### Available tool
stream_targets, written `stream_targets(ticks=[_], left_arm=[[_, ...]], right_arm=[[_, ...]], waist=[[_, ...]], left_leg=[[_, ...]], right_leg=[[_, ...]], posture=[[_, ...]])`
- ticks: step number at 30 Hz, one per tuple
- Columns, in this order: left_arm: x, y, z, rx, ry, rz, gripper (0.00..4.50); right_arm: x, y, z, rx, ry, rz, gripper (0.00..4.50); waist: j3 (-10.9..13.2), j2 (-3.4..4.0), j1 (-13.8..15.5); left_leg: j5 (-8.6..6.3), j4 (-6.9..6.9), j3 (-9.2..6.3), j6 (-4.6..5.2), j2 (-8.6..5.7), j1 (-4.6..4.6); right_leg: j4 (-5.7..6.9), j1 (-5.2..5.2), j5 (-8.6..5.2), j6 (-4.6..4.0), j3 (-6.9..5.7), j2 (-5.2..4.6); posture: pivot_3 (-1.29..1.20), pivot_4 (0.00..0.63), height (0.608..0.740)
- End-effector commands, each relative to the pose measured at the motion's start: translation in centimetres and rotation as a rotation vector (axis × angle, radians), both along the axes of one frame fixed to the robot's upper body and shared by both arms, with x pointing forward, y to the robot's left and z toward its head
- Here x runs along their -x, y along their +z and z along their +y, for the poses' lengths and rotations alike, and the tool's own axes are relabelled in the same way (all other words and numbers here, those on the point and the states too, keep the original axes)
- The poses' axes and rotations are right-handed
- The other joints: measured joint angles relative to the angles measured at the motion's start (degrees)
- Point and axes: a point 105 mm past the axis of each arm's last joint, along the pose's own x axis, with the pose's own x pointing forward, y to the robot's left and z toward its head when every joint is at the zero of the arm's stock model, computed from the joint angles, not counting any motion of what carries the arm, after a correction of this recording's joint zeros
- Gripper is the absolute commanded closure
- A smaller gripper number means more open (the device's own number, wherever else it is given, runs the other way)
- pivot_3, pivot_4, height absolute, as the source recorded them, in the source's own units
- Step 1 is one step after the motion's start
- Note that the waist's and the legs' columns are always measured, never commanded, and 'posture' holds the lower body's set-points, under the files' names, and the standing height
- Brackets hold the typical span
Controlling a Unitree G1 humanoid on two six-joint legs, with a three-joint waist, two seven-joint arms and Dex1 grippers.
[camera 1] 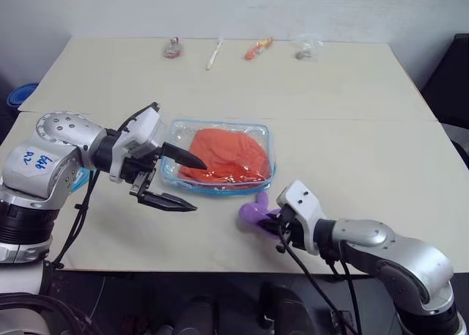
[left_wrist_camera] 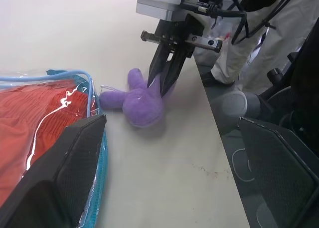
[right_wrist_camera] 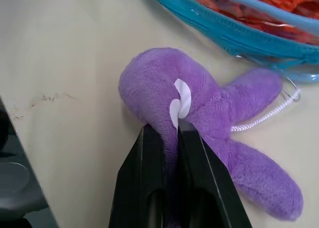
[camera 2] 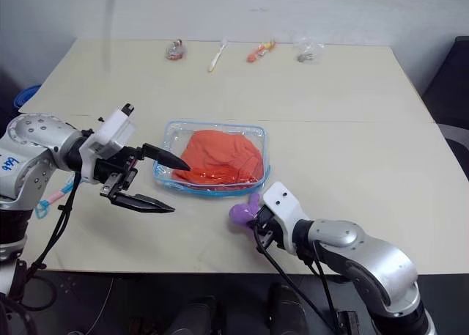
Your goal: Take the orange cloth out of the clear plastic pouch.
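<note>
One right end effector [right_wrist_camera: 168, 133] clamped on purple plush toy [right_wrist_camera: 199, 118] near table edge [left_wrist_camera: 219, 133]; left end effector [camera 1: 176, 181] agape.

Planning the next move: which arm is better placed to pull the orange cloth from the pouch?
Left. Its tool is open beside the clear plastic pouch holding the orange cloth; the right tool is shut on the purple plush toy.
</note>
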Motion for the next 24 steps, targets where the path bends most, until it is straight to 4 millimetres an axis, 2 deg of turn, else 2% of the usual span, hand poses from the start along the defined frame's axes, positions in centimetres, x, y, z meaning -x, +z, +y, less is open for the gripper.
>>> stream_targets(ticks=[1, 5, 8, 11, 16, 19, 24], left_arm=[[0.5, -0.1, -0.1, -0.02, -0.037, -0.032, 0.0], [1.0, -0.9, 0.3, -0.063, -0.07, -0.033, 0.0], [0.9, -1.0, 0.5, -0.073, -0.073, -0.038, 0.0], [0.9, -0.7, 0.5, -0.076, -0.072, -0.04, 0.0], [1.1, -0.9, 0.8, -0.088, -0.065, -0.041, 0.0], [1.4, -1.2, 1.0, -0.101, -0.066, -0.043, 0.0], [1.5, -1.9, 1.1, -0.121, -0.075, -0.058, 0.0]], right_arm=[[0.6, 0.8, 1.7, -0.047, 0.08, -0.041, 4.46], [1.0, 0.7, 3.9, -0.082, 0.203, -0.043, 4.46], [0.4, 1.1, 5.4, -0.114, 0.264, -0.079, 4.46], [0.0, 0.4, 6.5, -0.101, 0.303, -0.077, 4.46], [-1.2, -0.9, 6.7, -0.073, 0.272, -0.09, 4.46], [-1.2, -0.7, 6.4, -0.089, 0.261, -0.077, 3.63], [-0.6, 0.1, 5.6, -0.1, 0.268, -0.072, 1.94]], waist=[[0.0, 0.0, -0.1], [0.0, 0.0, -0.8], [0.0, 0.0, -1.3], [0.0, 0.0, -1.3], [0.0, 0.0, -1.4], [0.0, 0.0, -1.4], [0.0, 0.0, -1.2]], left_leg=[[0.0, 0.0, 0.01, 0.0, 0.0, 0.0], [0.0, -0.01, 0.02, -0.01, 0.01, 0.03], [0.01, -0.02, 0.0, -0.01, 0.01, 0.01], [0.01, -0.03, 0.0, -0.01, 0.0, 0.0], [0.01, -0.03, -0.01, -0.01, 0.01, 0.0], [0.01, -0.02, -0.01, -0.01, 0.02, 0.01], [0.01, 0.0, -0.05, -0.01, 0.03, 0.0]], right_leg=[[0.0, 0.0, 0.0, 0.0, 0.01, 0.0], [0.01, -0.01, 0.0, 0.0, 0.02, 0.02], [0.0, -0.02, -0.01, -0.01, -0.01, 0.02], [0.0, -0.02, -0.01, -0.01, -0.01, 0.01], [0.0, -0.02, -0.01, -0.01, -0.02, 0.0], [0.0, -0.02, -0.01, -0.01, 0.0, 0.0], [0.0, -0.01, -0.01, -0.01, -0.02, -0.03]], posture=[[0.0, 0.15, 0.74], [0.0, 0.15, 0.74], [0.0, 0.15, 0.74], [0.0, 0.15, 0.74], [0.0, 0.15, 0.74], [0.0, 0.15, 0.74], [0.0, 0.15, 0.74]])
